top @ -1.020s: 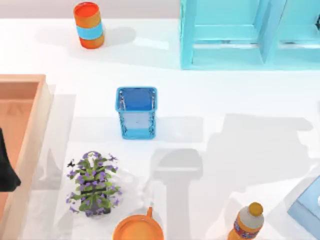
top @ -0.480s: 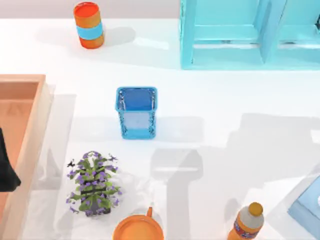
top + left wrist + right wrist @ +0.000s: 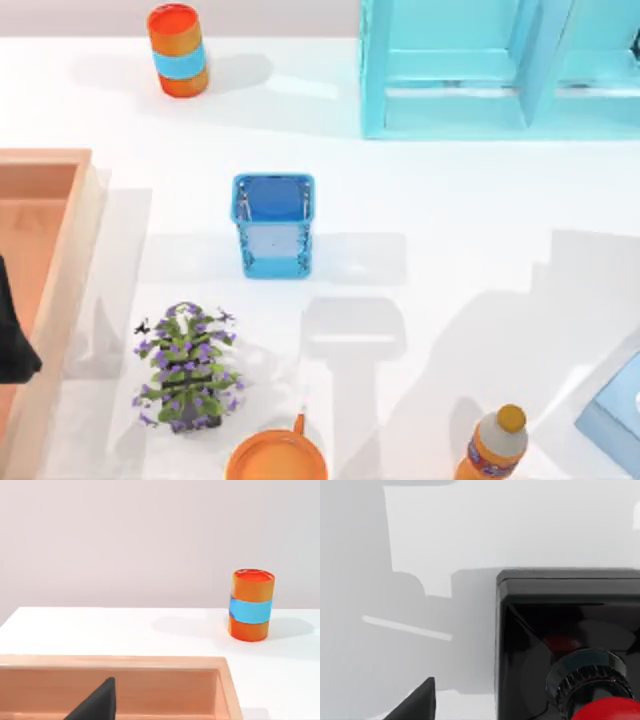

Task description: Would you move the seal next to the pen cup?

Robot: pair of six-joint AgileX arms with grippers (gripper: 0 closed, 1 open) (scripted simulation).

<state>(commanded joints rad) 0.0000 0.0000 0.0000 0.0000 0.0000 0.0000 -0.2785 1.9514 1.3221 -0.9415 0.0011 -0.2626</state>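
**Seal right under the right wrist camera**

Right wrist view has the seal up close on the white table, cut off at the edge. One dark fingertip beside it, spread unclear. From above, the cup sits mid-table; left arm over the tray.

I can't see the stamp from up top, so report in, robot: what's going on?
Seal close under the right wrist camera, on the white table. Pen cup mid-table, standing alone. Left arm parked over the wooden tray. Flower pot near cup.
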